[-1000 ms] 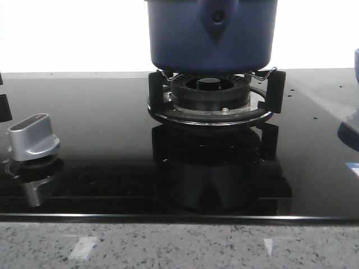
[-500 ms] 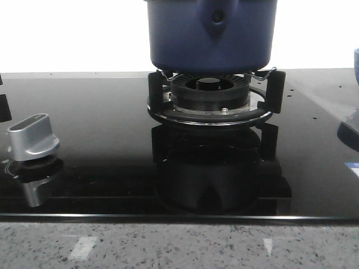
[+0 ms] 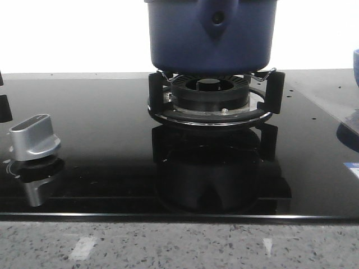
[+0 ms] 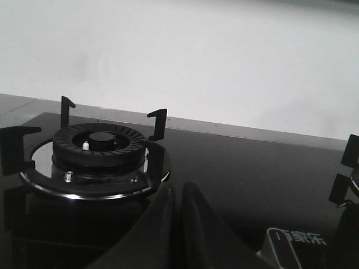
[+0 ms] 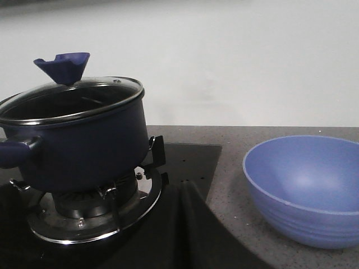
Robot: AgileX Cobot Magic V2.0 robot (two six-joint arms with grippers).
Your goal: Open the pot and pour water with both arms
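Note:
The dark navy pot (image 3: pixel 210 39) stands on the right-hand burner (image 3: pixel 210 101), its teardrop bracket facing the front camera. In the right wrist view the pot (image 5: pixel 78 145) carries a glass lid (image 5: pixel 73 100) with a blue knob (image 5: pixel 63 66). A lighter blue bowl (image 5: pixel 305 185) stands on the counter beside it. My right gripper (image 5: pixel 180 188) is shut and empty, low over the hob between pot and bowl. My left gripper (image 4: pixel 179 188) is shut and empty, next to an empty burner (image 4: pixel 95 151). Neither gripper shows in the front view.
A silver control knob (image 3: pixel 33 137) sits on the black glass hob at the front left; it also shows in the left wrist view (image 4: pixel 283 246). The bowl's rim (image 3: pixel 357 61) peeks in at the front view's right edge. A speckled counter edge (image 3: pixel 179 246) runs along the front.
The pot and knob have not moved. Only the dark reflection at the hob's right edge has shifted slightly.

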